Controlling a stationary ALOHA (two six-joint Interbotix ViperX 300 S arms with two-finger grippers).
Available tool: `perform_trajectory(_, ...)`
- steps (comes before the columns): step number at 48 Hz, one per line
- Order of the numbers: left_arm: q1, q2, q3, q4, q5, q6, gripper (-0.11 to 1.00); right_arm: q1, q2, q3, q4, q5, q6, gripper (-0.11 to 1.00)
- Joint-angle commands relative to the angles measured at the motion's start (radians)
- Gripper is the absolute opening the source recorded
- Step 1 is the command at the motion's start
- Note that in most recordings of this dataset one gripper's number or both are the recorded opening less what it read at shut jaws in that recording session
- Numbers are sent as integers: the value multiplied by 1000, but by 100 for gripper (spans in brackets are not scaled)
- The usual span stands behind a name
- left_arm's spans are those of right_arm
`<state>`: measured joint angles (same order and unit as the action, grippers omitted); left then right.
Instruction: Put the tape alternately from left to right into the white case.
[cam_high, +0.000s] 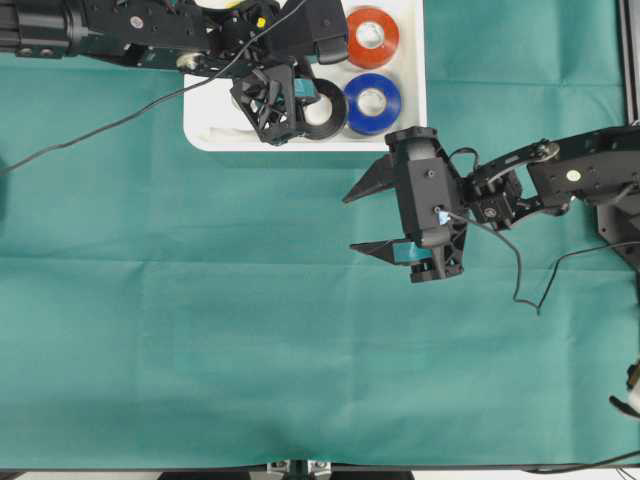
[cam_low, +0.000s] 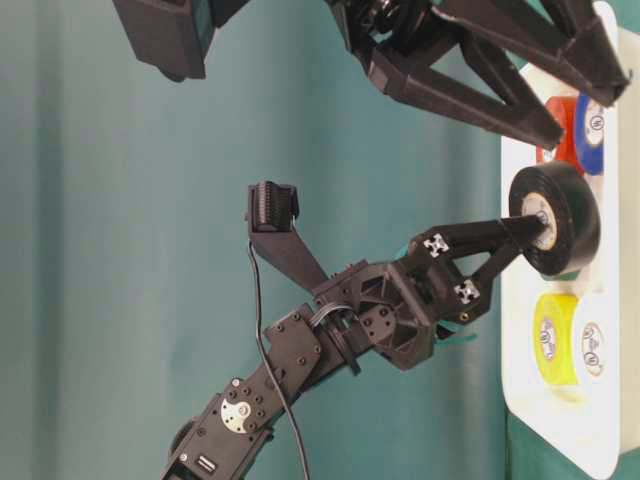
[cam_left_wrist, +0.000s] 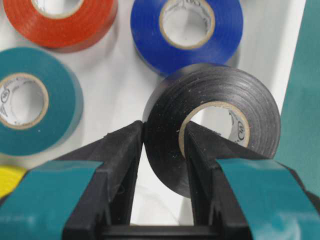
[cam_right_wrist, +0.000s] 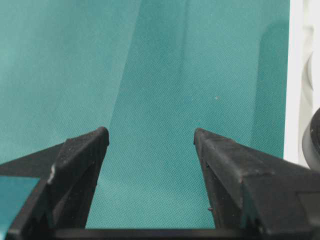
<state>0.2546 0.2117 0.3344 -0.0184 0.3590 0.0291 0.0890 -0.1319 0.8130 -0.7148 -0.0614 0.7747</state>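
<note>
left hand (cam_left_wrist: 162, 145) clenched on the black roll's (cam_left_wrist: 215, 125) wall, one finger through its core, over the white case (cam_high: 205, 135) | risk: dropped from here the tilted roll may strike the blue roll (cam_left_wrist: 187, 30) just ahead, or roll out, seemingly near the rim | right hand (cam_high: 370, 215) released, empty over the counter (cam_high: 200, 330)

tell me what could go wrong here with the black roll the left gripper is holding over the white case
1. The left gripper pinches only the wall of the black roll, one finger inside the core, so the roll might swing or catch on release.
2. The blue roll and teal roll lie close in the white case; the black one might land on them.
</note>
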Motion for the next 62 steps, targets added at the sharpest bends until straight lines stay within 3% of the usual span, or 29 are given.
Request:
perform_trajectory(1,3,-32,-20,0,-2,-2,-5,5,-21,-8,0,-8,2,74)
perform_trajectory(6,3,-35,-18,0,-3,2,-3,5,-21,-8,0,-8,2,74)
perform_trajectory(10,0,-38,-15,0,-3,2,9,3,-21,-6,-2,-8,2,74)
perform_trajectory(14,-3,-43,-15,0,2,3,28,3,-21,-6,0,-8,2,74)
perform_trajectory(22,-3,-63,0,0,2,3,76,3,-21,-2,0,-8,3,74)
perform_trajectory(24,-3,-69,8,0,2,3,83,3,-21,0,0,-8,3,74)
perform_trajectory(39,-40,-130,77,0,2,2,84,3,-21,2,0,-8,3,74)
perform_trajectory(62,-207,-256,189,-3,0,-5,84,3,-25,-5,-2,-3,5,74)
